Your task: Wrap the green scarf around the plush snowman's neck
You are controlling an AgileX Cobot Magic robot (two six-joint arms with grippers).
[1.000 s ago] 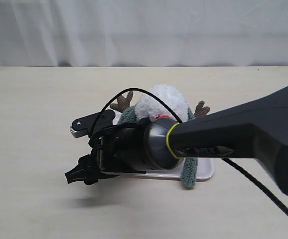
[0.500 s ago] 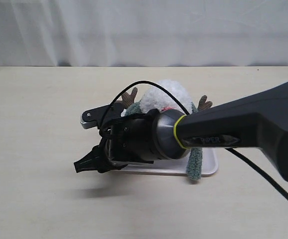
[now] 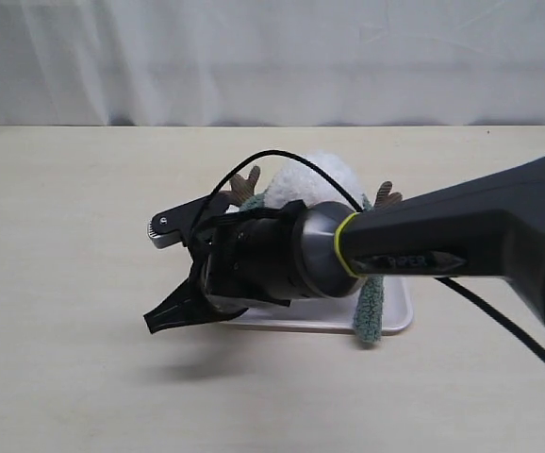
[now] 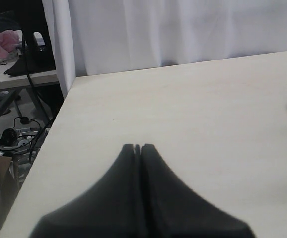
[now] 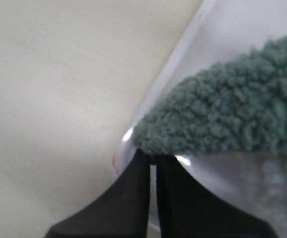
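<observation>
So the right arm [image 3: 461, 236] is reaching in from the right and across the middle, blocking most of the plush snowman [image 3: 315, 175]. The snowman is sitting on a white tray [image 3: 397, 310] on the pale table [image 3: 65, 245]. Only the fluffy white top of its head is poking out above the arm, plus the tips of two brown twig arms [image 3: 246, 184], one on each side. The neck is hiding behind the arm, so there's no telling how the wrap is looking there.

The green scarf [image 3: 369, 319] is only showing in bits. A small patch is peeking out just beside the head on the left, and one end is draping over the tray's front rim on the right.

The right gripper [image 5: 152, 158] is hovering by the tray's left rim and throwing a shadow on the table below. Its wrist camera is showing the two fingers squeezed together with only a hairline slit. Another fuzzy scarf end is lying on the tray and meeting the tips. I honestly can't tell if any fluff is getting pinched.

The left gripper [image 4: 137, 148] is hanging over bare table near the table's edge, fingers clamped together on nothing, with just a sliver of the tray showing in its camera. A black cable [image 3: 282, 157] is looping over the right wrist.
</observation>
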